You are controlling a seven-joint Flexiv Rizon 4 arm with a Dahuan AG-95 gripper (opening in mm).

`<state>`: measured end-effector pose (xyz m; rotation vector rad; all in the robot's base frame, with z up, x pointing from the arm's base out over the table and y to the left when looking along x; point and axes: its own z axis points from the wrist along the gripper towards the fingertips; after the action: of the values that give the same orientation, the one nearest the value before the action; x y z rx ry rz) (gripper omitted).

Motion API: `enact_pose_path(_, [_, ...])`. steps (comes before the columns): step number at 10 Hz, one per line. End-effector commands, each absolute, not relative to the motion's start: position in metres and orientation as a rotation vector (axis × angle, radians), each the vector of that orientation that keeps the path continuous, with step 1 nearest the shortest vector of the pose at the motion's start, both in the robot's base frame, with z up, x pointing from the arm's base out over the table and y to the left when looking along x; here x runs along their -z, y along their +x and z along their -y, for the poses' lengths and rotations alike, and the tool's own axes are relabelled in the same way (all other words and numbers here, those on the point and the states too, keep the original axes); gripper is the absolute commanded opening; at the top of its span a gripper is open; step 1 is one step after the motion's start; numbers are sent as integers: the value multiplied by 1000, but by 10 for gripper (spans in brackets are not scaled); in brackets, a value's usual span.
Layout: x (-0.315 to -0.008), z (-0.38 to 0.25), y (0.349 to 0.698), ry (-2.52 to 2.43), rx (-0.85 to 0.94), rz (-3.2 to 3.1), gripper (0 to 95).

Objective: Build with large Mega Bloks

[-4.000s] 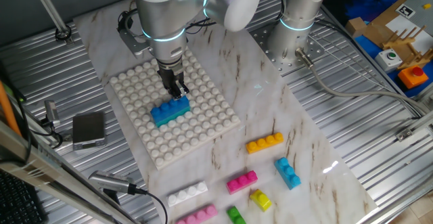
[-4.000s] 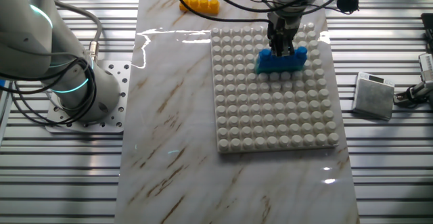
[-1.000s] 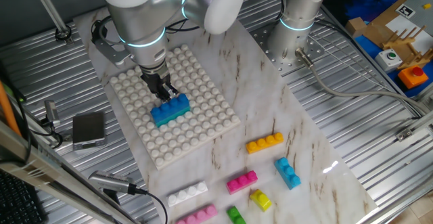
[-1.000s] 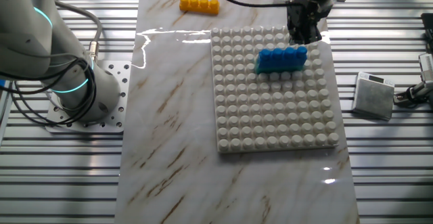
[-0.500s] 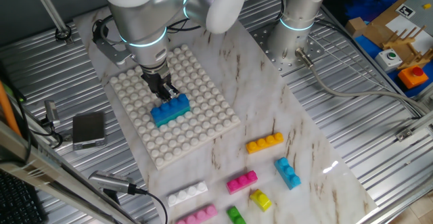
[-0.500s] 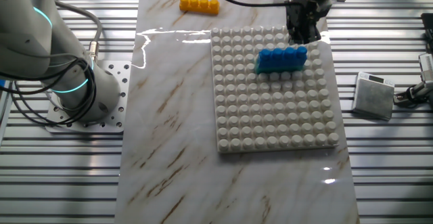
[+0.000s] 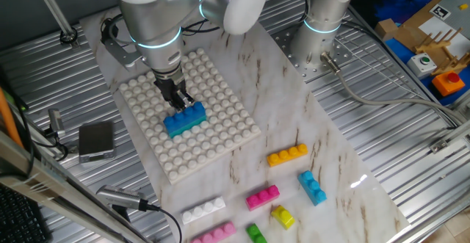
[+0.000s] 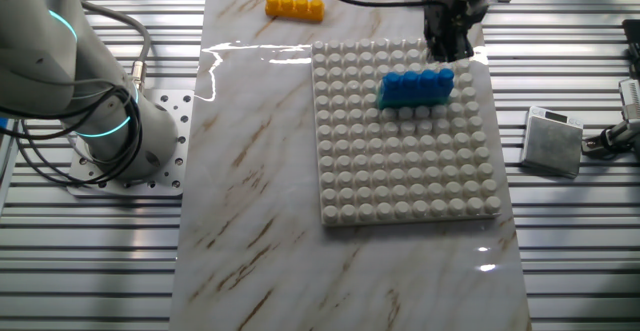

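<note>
Gripper position: black two-finger gripper (image 7: 177,96) (image 8: 449,43) no longer closed at the top of the blue four-stud plastic brick (image 7: 184,118) (image 8: 415,87) as four seconds ago; now off it, just beside its far edge, over the white studded square baseplate (image 7: 220,125) (image 8: 400,181).
Gripper contact: formerly at the top of the brick; now apart from it.
Arm: shifted toward the baseplate's edge; barely any movement over the last second.
</note>
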<state>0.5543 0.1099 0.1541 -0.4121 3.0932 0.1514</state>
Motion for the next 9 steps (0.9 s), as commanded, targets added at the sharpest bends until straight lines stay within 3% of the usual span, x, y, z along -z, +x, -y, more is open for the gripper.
enact_pose_path(1, [-144, -161, 568, -324, -181, -3096, 0])
enact_pose_path(5, [-135, -229, 582, -164, -171, -3108, 0])
enact_pose_path(9, [-133, -242, 583, -164, -168, -3110, 0])
